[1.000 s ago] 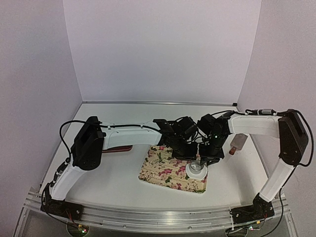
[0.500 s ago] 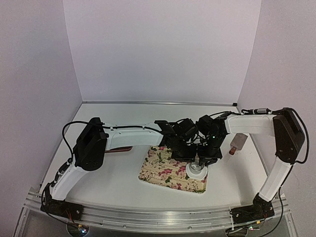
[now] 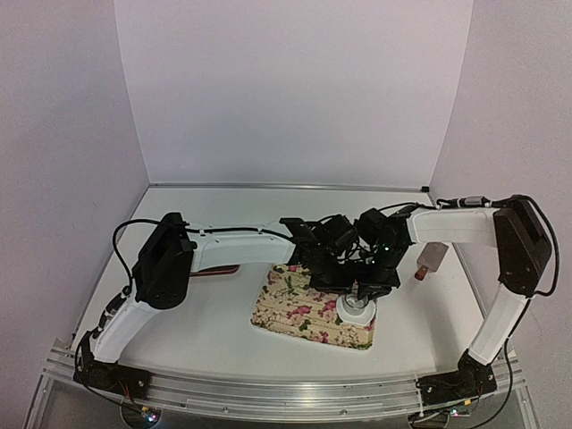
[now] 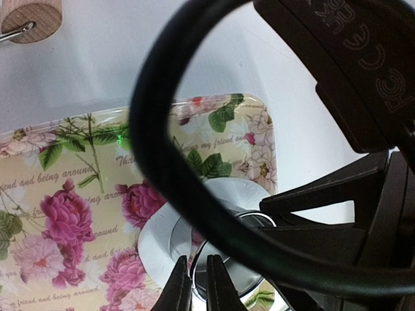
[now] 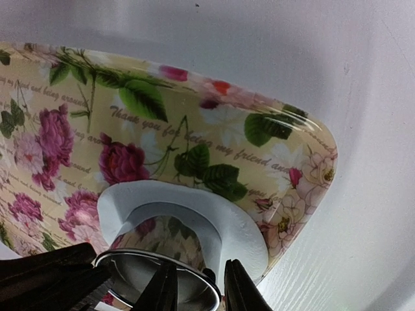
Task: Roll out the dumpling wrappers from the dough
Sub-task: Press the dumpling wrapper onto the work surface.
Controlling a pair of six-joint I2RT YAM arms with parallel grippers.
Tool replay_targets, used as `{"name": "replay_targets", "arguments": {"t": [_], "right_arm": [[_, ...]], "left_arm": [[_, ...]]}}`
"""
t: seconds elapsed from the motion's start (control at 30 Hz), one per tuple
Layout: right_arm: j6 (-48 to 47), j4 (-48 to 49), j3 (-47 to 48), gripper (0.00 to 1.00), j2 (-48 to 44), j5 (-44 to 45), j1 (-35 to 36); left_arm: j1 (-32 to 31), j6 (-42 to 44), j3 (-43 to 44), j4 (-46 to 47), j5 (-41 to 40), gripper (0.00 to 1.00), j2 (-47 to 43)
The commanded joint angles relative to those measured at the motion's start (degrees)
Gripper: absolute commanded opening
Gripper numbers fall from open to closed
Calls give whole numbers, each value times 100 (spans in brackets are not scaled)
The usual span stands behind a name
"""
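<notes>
The dough (image 5: 240,233) is a flattened white sheet lying on the floral tray (image 3: 286,308), near the tray's right end. A shiny metal ring cutter (image 5: 165,240) stands pressed into it. Seen from above, both grippers meet over the ring (image 3: 356,304). My left gripper (image 4: 199,288) pinches the ring's rim from the left, with the ring (image 4: 239,275) and dough (image 4: 152,240) just past its tips. My right gripper (image 5: 200,291) is open around the rim at the opposite side. The dumpling wrappers are out of view.
A wooden-handled tool (image 3: 429,259) lies on the table right of the tray, another wooden end seen from the left wrist (image 4: 32,19). A dark red flat object (image 3: 214,269) lies left of the tray under the left arm. White walls stand on three sides.
Both grippers closed in on the ring's rim. The right arm shifted slightly left; the tray, dough and ring stayed put.
</notes>
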Motion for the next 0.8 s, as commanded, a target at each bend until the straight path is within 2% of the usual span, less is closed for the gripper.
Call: {"name": "replay_targets", "arguments": {"t": [0.0, 0.77], "right_arm": [[-104, 152, -62, 0, 9, -44, -23], [-175, 516, -468, 0, 170, -213, -18]], "left_arm": [[6, 100, 92, -162, -54, 9, 92], [7, 149, -41, -213, -25, 8, 135]]}}
